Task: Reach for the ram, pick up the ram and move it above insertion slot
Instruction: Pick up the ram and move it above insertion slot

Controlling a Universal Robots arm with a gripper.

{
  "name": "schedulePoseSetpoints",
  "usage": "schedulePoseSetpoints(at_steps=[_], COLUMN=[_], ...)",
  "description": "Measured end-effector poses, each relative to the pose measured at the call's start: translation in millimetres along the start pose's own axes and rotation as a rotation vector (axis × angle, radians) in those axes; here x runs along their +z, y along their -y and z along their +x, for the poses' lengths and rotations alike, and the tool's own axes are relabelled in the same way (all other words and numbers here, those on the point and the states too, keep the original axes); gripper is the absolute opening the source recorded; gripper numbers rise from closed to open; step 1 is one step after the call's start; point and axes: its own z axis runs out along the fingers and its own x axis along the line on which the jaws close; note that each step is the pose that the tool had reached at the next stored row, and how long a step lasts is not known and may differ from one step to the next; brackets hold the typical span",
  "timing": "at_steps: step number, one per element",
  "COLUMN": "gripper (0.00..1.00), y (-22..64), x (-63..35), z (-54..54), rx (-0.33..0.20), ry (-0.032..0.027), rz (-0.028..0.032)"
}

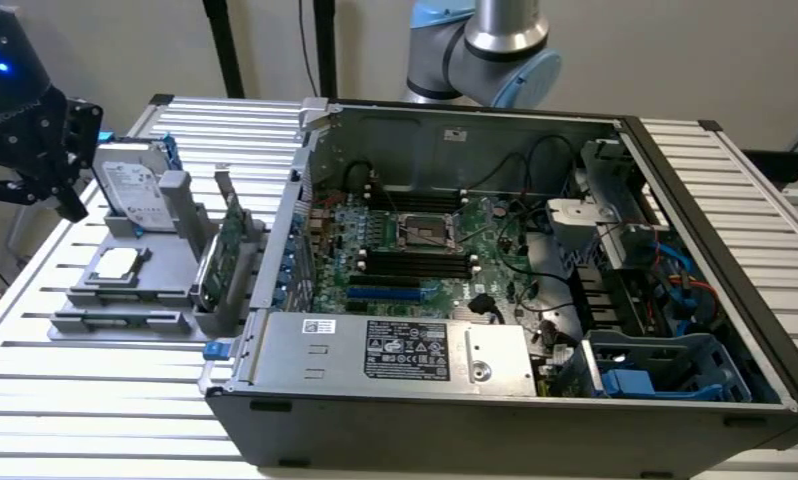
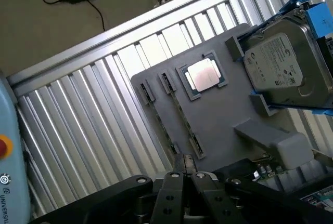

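Observation:
My black gripper hangs above the left edge of the slatted table, left of the grey fixture plate in the exterior view. In the wrist view the fingertips stand pressed together with nothing between them. One green board stands on edge along the plate's side nearest the computer. The thin strips in the two long grey rails look like the ram; the green board has a grey bracket. The ram slots are dark parallel strips on the motherboard inside the open case, well to the exterior view's right of the gripper.
The plate also carries a hard drive in a blue-clipped holder, a processor and two grey rails that each hold a thin ram stick. The open computer case has tall walls, cables and a blue drive cage. The arm's base stands behind it.

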Motion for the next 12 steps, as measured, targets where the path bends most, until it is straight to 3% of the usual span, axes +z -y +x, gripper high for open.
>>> schedulePoseSetpoints(at_steps=[12], gripper=[0.11], y=[0.1], x=[2.0], z=[0.0], rx=[-0.219], ry=[-0.0022], rz=[0.0074])
